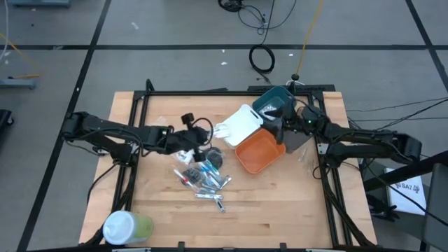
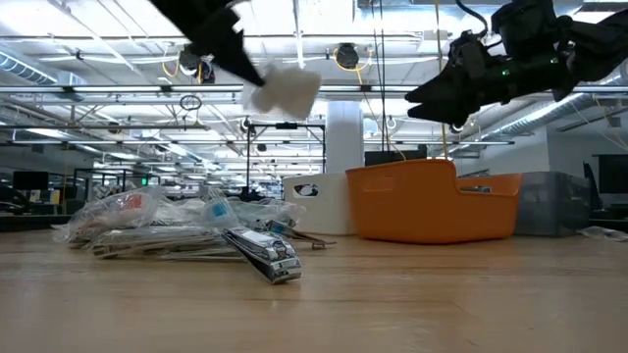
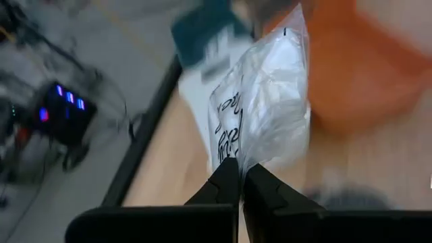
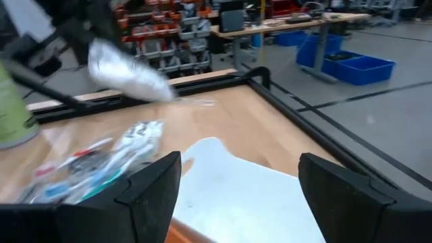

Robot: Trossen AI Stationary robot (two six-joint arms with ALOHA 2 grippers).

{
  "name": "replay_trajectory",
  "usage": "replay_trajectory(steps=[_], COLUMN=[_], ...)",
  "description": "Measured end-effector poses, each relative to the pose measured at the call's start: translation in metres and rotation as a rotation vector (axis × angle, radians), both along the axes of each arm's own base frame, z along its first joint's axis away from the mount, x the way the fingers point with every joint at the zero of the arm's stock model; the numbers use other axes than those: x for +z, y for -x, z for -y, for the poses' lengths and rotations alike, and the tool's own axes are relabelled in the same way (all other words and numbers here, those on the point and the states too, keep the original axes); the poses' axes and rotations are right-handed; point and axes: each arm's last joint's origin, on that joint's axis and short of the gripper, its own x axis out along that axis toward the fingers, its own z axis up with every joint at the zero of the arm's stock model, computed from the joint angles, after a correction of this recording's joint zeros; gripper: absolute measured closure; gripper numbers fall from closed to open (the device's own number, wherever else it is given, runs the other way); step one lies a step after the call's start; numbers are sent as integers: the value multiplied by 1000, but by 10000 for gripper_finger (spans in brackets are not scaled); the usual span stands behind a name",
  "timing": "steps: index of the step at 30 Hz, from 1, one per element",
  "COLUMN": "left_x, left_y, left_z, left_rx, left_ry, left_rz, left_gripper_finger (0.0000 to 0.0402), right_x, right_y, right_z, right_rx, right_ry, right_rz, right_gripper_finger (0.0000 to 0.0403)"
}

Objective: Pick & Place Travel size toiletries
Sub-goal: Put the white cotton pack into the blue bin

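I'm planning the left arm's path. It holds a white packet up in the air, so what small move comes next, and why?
Probably carry it on toward the white bin: the left gripper is shut on the white packet, lifted clear of the pile and not yet over any bin.

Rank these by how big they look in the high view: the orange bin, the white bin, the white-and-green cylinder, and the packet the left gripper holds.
1. orange bin
2. white bin, close behind the orange one, partly covered by it
3. white-and-green cylinder
4. white packet, pinched in the shut left gripper, raised nearer the camera, yet smallest
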Motion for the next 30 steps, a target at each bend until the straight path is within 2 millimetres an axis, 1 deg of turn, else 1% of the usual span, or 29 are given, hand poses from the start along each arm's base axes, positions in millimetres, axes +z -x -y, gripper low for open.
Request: replay_trajectory(steps=[4,8,13,20,25,30], left_x=[11,18,8,-12,-18,-20], left_y=[-12,-24,-41,-61,-72,-79], left_z=[-1,-3,-3,-9,-17,-25], left_rx=[-25,-127,-250,-278,-318,-371], left_ry=[-5,73,136,170,201,231], left_rz=[150,284,324,353,410,486], left_gripper_finger=[401,401,401,401,401,401], right_x=[0,0,3,15,17,17], right_y=[-5,-8,-11,-15,-16,-16], right_z=[-11,-21,-31,-44,-51,-53], right_rx=[65,123,178,242,278,288], right_ry=[38,77,119,181,210,216], right_rz=[-8,-13,8,133,148,148], right_gripper_finger=[119,119,119,119,119,119])
